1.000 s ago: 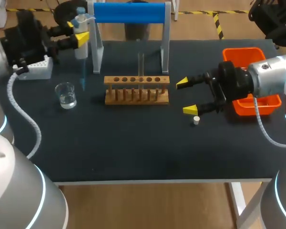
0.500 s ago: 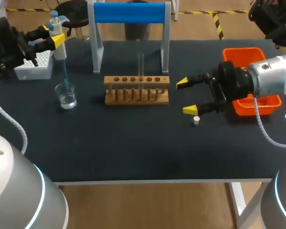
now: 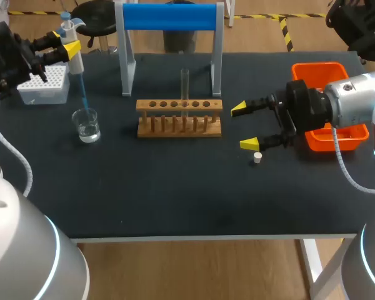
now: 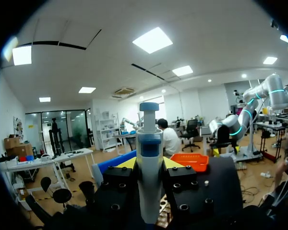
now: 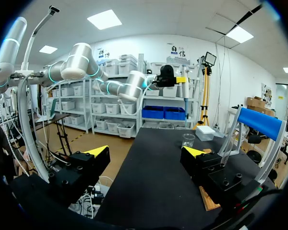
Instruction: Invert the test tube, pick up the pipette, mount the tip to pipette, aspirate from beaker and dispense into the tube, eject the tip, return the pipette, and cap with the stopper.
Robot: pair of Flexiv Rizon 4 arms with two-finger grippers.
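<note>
My left gripper [image 3: 67, 49] is shut on the white pipette [image 3: 74, 56], held upright at the table's far left. The pipette's blue tip [image 3: 84, 94] points down, and its end is at the mouth of the glass beaker [image 3: 87, 125], which holds a little clear liquid. In the left wrist view the pipette [image 4: 149, 177] stands between my fingers. A test tube [image 3: 185, 84] stands upright in the wooden rack [image 3: 179, 119]. My right gripper [image 3: 244, 127] hangs open just right of the rack, and the small white stopper [image 3: 257, 157] lies on the mat beside its nearer finger.
A white tip box [image 3: 47, 84] sits at the far left behind the beaker. The blue-topped pipette stand [image 3: 169, 17] rises behind the rack. An orange bin [image 3: 319, 69] stands at the right, partly hidden by my right arm.
My left arm has carried the pipette leftward from beside the stand to above the beaker. The right arm has not moved.
</note>
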